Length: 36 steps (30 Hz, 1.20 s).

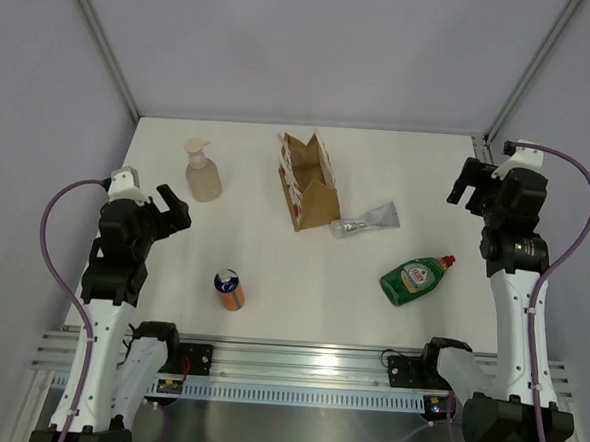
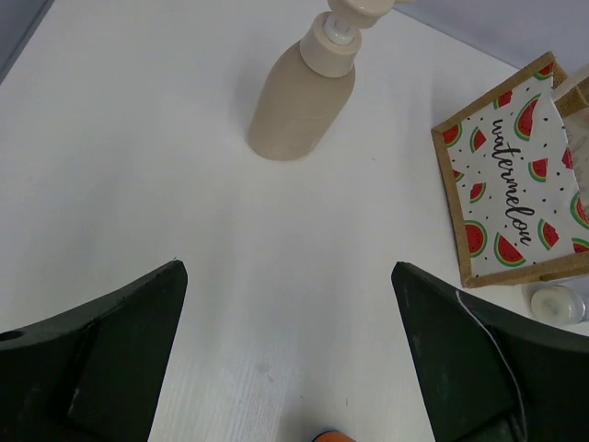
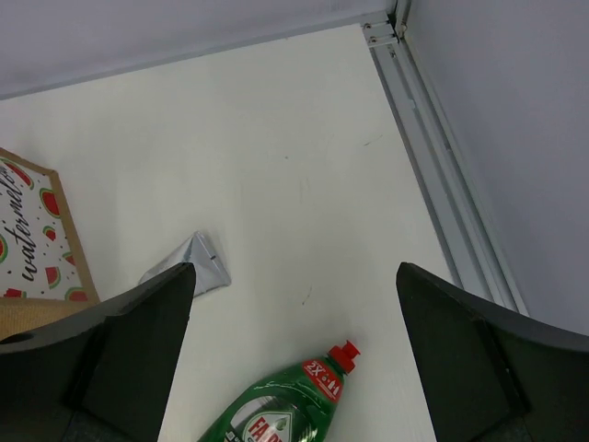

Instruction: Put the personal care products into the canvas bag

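left arm (image 1: pixel 91 354), right arm (image 1: pixel 515 315): white links, black joints | purple cables (image 1: pixel 46 231) are looped alongside | white wrist caps (image 1: pixel 125 179) are fitted | left hand (image 2: pixel 287 269), right hand (image 3: pixel 294 269): matte black wedge-shaped fingers

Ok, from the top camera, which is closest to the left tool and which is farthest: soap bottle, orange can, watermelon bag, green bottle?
From the left tool:
1. Soap bottle, just beyond it, far left.
2. Orange can, toward the front.
3. Canvas bag, in the middle, at the back.
4. Green bottle, over on the right.
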Motion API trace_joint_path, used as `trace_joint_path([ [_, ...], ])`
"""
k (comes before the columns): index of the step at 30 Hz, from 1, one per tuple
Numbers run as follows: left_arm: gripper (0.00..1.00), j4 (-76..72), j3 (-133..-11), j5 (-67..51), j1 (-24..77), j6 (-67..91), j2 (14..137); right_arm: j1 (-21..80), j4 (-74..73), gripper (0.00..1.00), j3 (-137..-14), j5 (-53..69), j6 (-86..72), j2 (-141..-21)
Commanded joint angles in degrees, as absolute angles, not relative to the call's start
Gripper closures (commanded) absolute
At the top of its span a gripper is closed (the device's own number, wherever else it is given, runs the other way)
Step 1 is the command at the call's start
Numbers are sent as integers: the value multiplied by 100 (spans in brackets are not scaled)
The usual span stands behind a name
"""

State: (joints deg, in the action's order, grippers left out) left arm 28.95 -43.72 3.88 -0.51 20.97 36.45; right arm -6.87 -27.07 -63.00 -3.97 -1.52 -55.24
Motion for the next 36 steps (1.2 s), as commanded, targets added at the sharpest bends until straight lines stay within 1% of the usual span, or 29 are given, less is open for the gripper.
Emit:
trace_joint_path([
  [1, 1, 2541, -4324, 123, -70, 1978, 3867, -677, -2320, 1, -6310, -177, -88, -5370],
  [3, 1, 2339, -4254, 149, -70, 1934, 4094, -677, -2399, 1, -6380, 261, 481, -5361],
  [4, 1, 2233, -4210, 167, -70, 1820, 4183, -677, -2582, 1, -6390, 864, 736, -5353],
  [5, 1, 2119, -4106, 167, -70, 1741, 4262, -677, -2741, 1, -6390, 1192, 1304, -5353],
  [6, 1, 1883, -4052, 202, -70, 1671, 4350, -677, -2890, 1, -6372, 1552, 1553, -5361],
  [7, 1, 1724, -3982, 333, -70, 1461, 4551, -677, -3318, 1, -6372, 2408, 1791, -5422],
  [8, 1, 1566, -3834, 438, -62, 1355, 4675, -651, -3662, 0, -6398, 2922, 2567, -5475],
  [10, 1, 1249, -3806, 849, -70, 1196, 5165, -607, -4504, 0, -6547, 3811, 3249, -5720],
  [13, 1, 801, -3955, 722, -70, 1029, 5850, -510, -4955, 0, -6706, 3806, 3340, -6063],
  [16, 1, 142, -4087, 160, -70, 819, 6335, -510, -5396, 0, -6706, 4314, 3875, -6284],
  [20, 1, -499, -4403, -394, -70, 563, 7362, -510, -5177, 0, -6478, 4658, 3938, -6223],
  [21, 1, -605, -4482, -622, -70, 510, 7504, -510, -5116, 1, -6391, 4658, 3946, -6197],
  [24, 1, -1123, -4728, -826, -70, 282, 8039, -510, -4940, 0, -6259, 4728, 4043, -6135],
  [27, 1, -1222, -5219, -677, -70, 159, 8619, -510, -4948, 1, -6266, 4842, 4122, -6248],
  [32, 1, -1099, -6211, -659, -70, 35, 9184, -510, -4983, 0, -6302, 4896, 4131, -6381],
  [36, 1, -1107, -6582, -677, -70, -315, 9465, -510, -4922, 0, -6319, 4852, 4122, -6512],
])
